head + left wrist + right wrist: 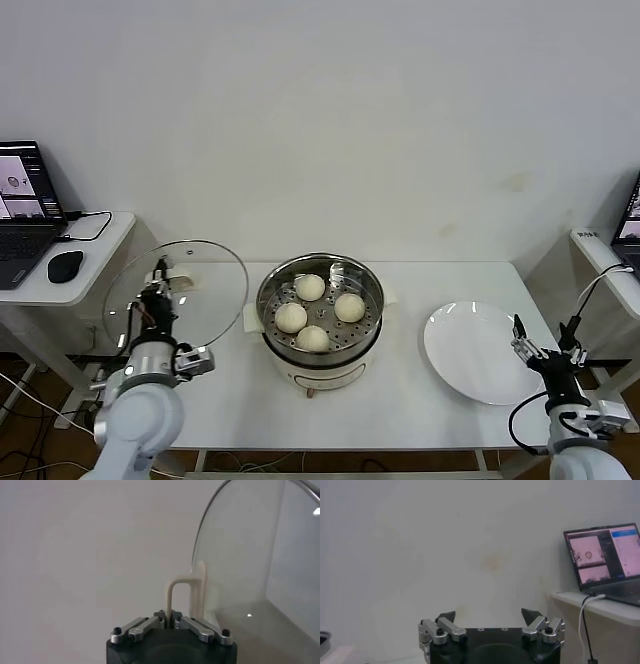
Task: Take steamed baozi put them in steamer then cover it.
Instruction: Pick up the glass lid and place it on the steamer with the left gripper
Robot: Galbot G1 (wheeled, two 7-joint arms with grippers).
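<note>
Clear glass cover (177,292) raised on edge above the bench's (400,395) left end, cream handle (186,596) pinched by the left gripper (160,287), jaws pressed tight, forearm roughly level. Beside those jaws, on the inner side: steamer (320,306) holding four baozi (320,311), uncovered. Right gripper (520,334) held well above the bench beside the white plate (478,352), jaws spread wide, empty.

The left gripper (170,616) is showing a black housing with silver finger links pinned by black screws. The right gripper (490,617) is wearing the same silver links, ending in dark pointed tips. Behind each, a rounded white arm segment is carrying black cables.
</note>
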